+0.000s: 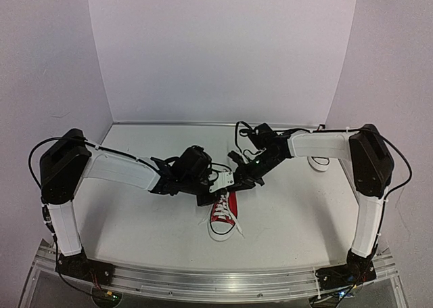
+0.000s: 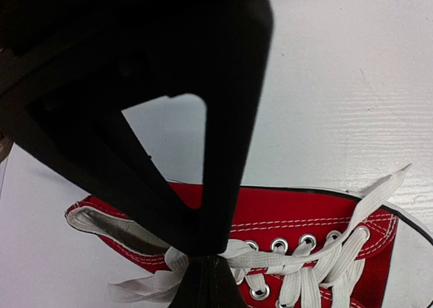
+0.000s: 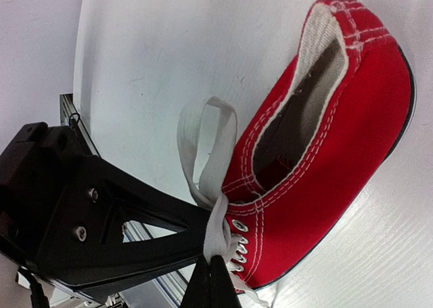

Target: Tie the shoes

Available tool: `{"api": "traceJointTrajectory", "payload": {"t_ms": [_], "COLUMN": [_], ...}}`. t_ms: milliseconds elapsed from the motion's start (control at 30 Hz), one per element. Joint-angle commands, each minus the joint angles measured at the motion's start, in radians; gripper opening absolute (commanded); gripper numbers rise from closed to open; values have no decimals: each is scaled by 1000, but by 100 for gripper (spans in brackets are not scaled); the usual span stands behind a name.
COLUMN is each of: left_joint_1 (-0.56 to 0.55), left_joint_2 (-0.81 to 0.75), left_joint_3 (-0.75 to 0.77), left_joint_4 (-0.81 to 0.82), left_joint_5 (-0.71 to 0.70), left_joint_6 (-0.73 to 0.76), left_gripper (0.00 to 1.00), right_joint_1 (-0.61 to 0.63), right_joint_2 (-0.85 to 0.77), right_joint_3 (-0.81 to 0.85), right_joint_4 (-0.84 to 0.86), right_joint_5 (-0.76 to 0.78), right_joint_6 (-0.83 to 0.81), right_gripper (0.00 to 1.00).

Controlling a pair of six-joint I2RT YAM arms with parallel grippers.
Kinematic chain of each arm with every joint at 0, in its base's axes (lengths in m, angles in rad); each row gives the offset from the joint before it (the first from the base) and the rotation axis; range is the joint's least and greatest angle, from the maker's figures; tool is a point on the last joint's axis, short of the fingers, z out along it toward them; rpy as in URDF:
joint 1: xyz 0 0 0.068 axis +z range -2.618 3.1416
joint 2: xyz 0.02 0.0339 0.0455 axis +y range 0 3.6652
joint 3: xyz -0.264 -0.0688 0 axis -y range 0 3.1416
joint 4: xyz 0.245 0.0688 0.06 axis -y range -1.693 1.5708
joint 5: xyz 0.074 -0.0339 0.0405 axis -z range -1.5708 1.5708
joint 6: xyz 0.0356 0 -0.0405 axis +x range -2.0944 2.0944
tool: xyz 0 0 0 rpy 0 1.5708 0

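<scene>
One red canvas shoe [image 1: 223, 214] with white laces lies at mid-table, its toe toward the near edge. A second shoe is partly in view at the right back. My left gripper [image 1: 214, 186] is over the shoe's top eyelets. In the left wrist view the shoe [image 2: 304, 206] fills the lower half, and the gripper [image 2: 206, 254] is shut on the white lace [image 2: 270, 259] at the knot. My right gripper [image 1: 239, 179] meets it from the right. In the right wrist view it [image 3: 215, 260] is shut on a lace strand by the shoe [image 3: 338, 152], with a lace loop [image 3: 205, 142] standing above.
The white toe of a second shoe shows on the white table [image 1: 135, 220] by my right forearm. White walls close in the back and both sides. A metal rail [image 1: 216, 281] runs along the near edge.
</scene>
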Motion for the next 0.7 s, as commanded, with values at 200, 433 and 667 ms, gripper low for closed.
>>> {"api": "traceJointTrajectory", "payload": {"t_ms": [200,433,667], "left_joint_1": [4,4,6], "left_joint_2": [9,1,-4], "left_joint_3": [-11,-72,-140], "left_joint_4": [118,203,308], "left_joint_5": [-39,-57,-58], "left_joint_6": [-302,-375,-450], "left_gripper": [0,0,0], "right_joint_1": [16,33,33], "right_joint_2": [-63,-65,-75], "right_joint_3": [-36,-55,-82], "right_joint_4": [76,108,124], "right_joint_5": [-36,-37,-17], "right_joint_6": [42,72,94], "right_gripper": [0,0,0]}}
